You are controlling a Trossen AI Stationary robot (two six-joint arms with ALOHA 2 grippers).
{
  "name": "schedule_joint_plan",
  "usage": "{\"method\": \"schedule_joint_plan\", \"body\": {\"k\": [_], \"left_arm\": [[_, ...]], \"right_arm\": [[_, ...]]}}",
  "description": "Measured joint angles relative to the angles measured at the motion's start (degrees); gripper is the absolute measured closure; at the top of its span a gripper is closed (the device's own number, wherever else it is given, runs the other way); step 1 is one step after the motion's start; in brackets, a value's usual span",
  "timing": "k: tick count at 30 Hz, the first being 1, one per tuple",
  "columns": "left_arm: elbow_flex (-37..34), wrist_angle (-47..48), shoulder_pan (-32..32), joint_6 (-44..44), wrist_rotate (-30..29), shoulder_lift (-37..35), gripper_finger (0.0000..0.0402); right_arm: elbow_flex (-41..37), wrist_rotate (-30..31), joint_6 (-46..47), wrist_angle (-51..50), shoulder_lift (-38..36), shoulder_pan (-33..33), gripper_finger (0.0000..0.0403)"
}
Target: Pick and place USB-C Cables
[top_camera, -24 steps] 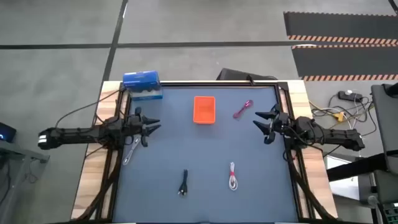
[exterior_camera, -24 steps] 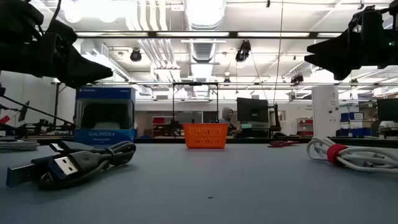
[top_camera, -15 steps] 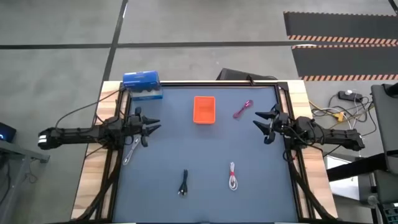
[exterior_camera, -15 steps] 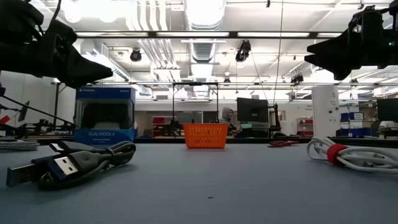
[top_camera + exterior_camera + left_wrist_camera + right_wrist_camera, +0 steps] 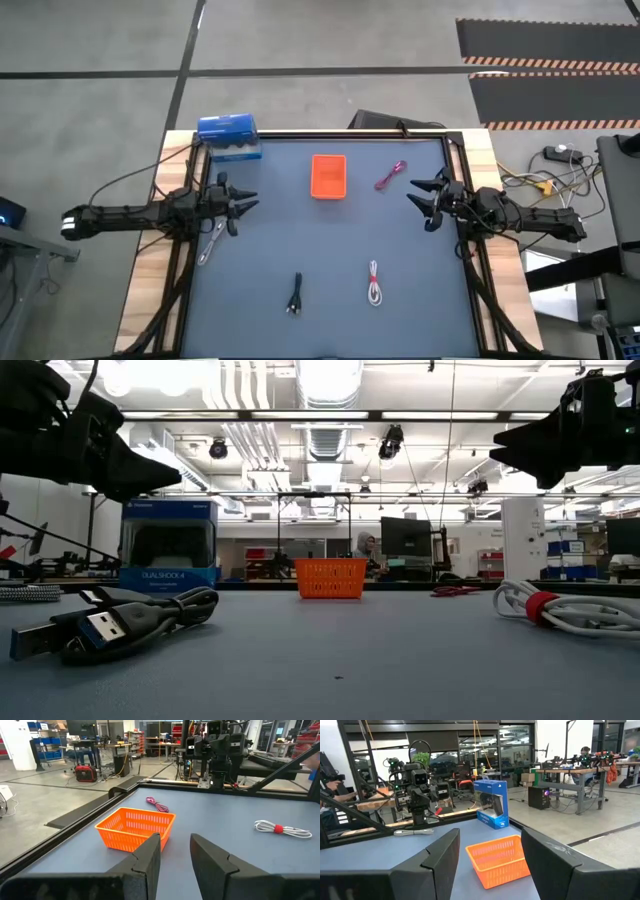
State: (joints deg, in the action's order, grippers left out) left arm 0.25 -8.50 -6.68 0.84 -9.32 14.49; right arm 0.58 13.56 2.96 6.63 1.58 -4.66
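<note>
Overhead, the left pincer point(image 5: 240, 203) hovers open and empty, the silver-grey cable point(image 5: 211, 241) just beside it on the desk point(image 5: 320, 250). Opposite, the right pincer point(image 5: 418, 199) gapes empty too, near the magenta-pink cable point(image 5: 390, 176). Between them sits the orange tray point(image 5: 328, 175). Farther off lie the black cable point(image 5: 295, 294) and white cable point(image 5: 374, 284).

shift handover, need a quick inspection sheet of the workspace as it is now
surface: dark table, wooden edges.
job's things: pink cable beside orange tray; white cable and black cable near front; silver cable by left tool; tray empty.
clutter: blue box at back left corner.
grippers: left tool open, right tool open, both holding nothing.
cables: arm wires trail off the left side.
surroundings: person at a desk behind, workshop benches.
</note>
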Motion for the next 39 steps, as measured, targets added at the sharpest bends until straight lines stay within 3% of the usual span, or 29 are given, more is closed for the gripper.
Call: {"method": "schedule_joint_plan", "body": {"k": [30, 39], "left_arm": [[0.0, 0.01, 0.0, 0.0, 0.0, 0.01, 0.0311], [0.0, -0.01, 0.0, 0.0, 0.01, 0.0, 0.0311]], "right_arm": [[0.0, 0.0, -0.01, 0.01, 0.0, 0.0, 0.02], [0.0, 0.0, -8.85, 0.01, 0.0, 0.0, 0.0199]]}}
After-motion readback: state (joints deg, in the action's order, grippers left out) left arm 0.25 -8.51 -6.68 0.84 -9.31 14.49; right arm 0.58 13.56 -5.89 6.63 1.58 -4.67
